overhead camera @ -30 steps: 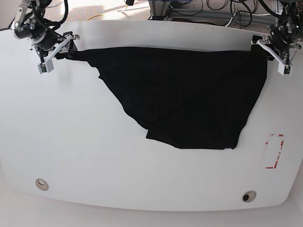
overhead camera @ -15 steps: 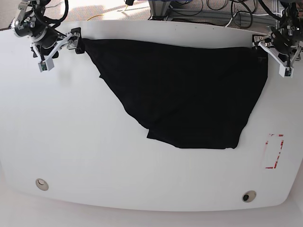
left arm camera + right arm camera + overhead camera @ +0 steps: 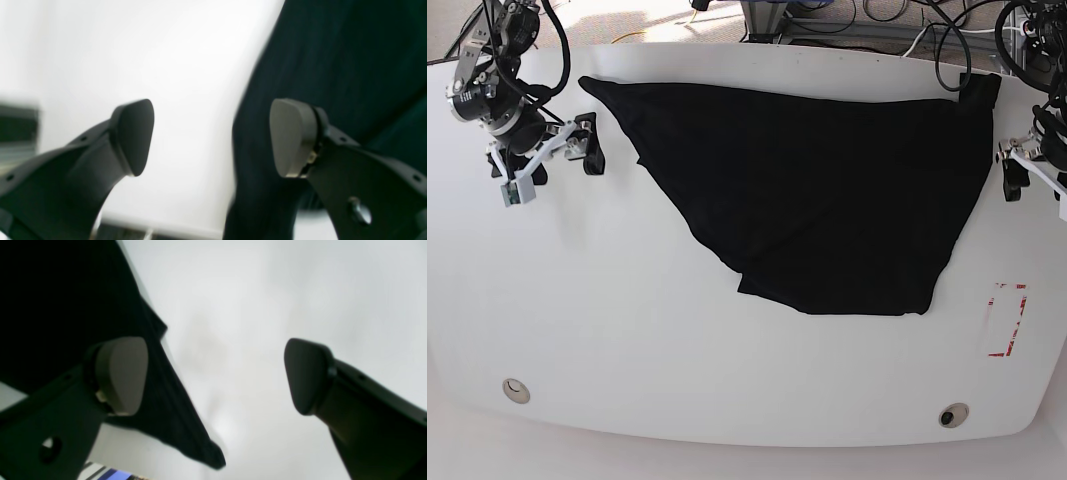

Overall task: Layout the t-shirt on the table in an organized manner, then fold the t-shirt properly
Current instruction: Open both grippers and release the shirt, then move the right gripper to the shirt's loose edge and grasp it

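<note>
The black t-shirt [image 3: 817,190] lies spread over the far half of the white table [image 3: 627,330], roughly triangular, with a fold along its lower left edge. My right gripper [image 3: 555,170] hovers open just left of the shirt's far left corner and holds nothing. In the right wrist view the right gripper [image 3: 213,373] spans bare table, with a t-shirt [image 3: 66,290] corner under its left finger. My left gripper [image 3: 1039,190] stands open beside the shirt's right edge. In the left wrist view the left gripper [image 3: 211,138] is empty, with the t-shirt [image 3: 333,50] edge beneath it.
A red tape rectangle [image 3: 1005,320] marks the table's right side. Two small round holes [image 3: 515,389] [image 3: 951,414] sit near the front edge. Cables and a metal frame [image 3: 827,25] crowd the space behind the table.
Both grippers opened and let go of the shirt's far corners, then drew back toward the front and outward. The shirt's top edge now lies flat on the table.
</note>
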Motion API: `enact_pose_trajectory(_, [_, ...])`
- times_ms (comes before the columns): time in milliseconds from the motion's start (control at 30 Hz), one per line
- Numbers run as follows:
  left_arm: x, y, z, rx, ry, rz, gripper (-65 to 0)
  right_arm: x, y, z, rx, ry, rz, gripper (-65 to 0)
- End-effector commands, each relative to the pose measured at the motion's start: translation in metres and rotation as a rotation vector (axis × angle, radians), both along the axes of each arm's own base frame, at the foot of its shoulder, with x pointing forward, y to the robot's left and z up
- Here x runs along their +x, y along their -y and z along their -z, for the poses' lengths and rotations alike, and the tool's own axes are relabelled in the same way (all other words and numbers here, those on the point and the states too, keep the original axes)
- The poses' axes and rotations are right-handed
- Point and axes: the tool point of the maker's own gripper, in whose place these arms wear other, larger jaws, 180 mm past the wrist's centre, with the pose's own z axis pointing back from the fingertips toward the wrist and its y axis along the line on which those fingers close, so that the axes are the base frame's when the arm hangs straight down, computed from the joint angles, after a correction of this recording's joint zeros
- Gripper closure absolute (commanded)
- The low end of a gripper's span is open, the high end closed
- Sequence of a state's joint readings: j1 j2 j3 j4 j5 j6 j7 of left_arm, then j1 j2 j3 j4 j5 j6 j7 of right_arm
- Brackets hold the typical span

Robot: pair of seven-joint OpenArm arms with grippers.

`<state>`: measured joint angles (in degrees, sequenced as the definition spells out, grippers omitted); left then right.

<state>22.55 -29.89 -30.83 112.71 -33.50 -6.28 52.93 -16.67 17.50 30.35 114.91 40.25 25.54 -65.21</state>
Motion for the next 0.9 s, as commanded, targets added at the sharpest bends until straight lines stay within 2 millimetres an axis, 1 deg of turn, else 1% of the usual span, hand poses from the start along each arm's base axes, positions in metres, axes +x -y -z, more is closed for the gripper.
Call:
enact_pose_trajectory(0, [0.017, -0.003, -0.024, 0.027, 0.076, 0.009, -51.4, 0.026, -0.017, -0.023, 0.019, 0.095, -0.058, -62.9])
enact_pose_trajectory(67, [0.029, -0.002, -0.037, 0.026, 0.123, 0.009, -51.4, 0.041, -0.027, -0.031, 0.03, 0.129, -0.088, -63.1])
enact_pose_trajectory(100, [0.034, -0.002, -0.042, 0.025, 0.143, 0.01, -51.4, 0.049, -0.036, -0.033, 0.048, 0.143, -0.105, -63.1])
enact_pose_trajectory(133, [0.038, -0.001, -0.047, 0.023, 0.161, 0.01, -51.4, 0.056, -0.046, -0.035, 0.068, 0.154, -0.119, -63.1])
enact_pose_trajectory(200, [0.044, 0.0, -0.053, 0.022, 0.182, 0.013, -51.4, 0.068, -0.059, -0.04, 0.089, 0.177, -0.141, -63.1])
enact_pose_trajectory(267, [0.051, 0.001, -0.061, 0.02, 0.213, 0.013, -51.4, 0.077, -0.065, -0.042, 0.09, 0.189, -0.148, -63.1])
enact_pose_trajectory(300, [0.058, 0.003, -0.069, 0.016, 0.238, 0.016, -51.4, 0.083, -0.068, -0.043, 0.085, 0.194, -0.155, -63.1])
enact_pose_trajectory(333, [0.063, 0.005, -0.073, 0.012, 0.256, 0.02, -51.4, 0.087, -0.073, -0.042, 0.087, 0.193, -0.163, -63.1])
enact_pose_trajectory(367, [0.069, 0.008, -0.079, 0.01, 0.275, 0.028, -51.4, 0.093, -0.081, -0.041, 0.098, 0.192, -0.176, -63.1])
enact_pose_trajectory(500, [0.076, 0.008, -0.085, 0.002, 0.296, 0.027, -51.4, 0.109, -0.109, -0.036, 0.117, 0.185, -0.229, -63.1])
enact_pose_trajectory(633, [0.086, 0.008, -0.1, 0.0, 0.344, 0.027, -51.4, 0.125, -0.131, -0.034, 0.133, 0.206, -0.273, -63.3])
enact_pose_trajectory(733, [0.088, 0.012, -0.099, -0.027, 0.359, 0.02, -51.4, 0.133, -0.154, -0.029, 0.163, 0.208, -0.324, -63.1])
enact_pose_trajectory(867, [0.09, 0.012, -0.101, -0.021, 0.367, 0.012, -51.4, 0.14, -0.172, -0.019, 0.19, 0.195, -0.359, -62.9])
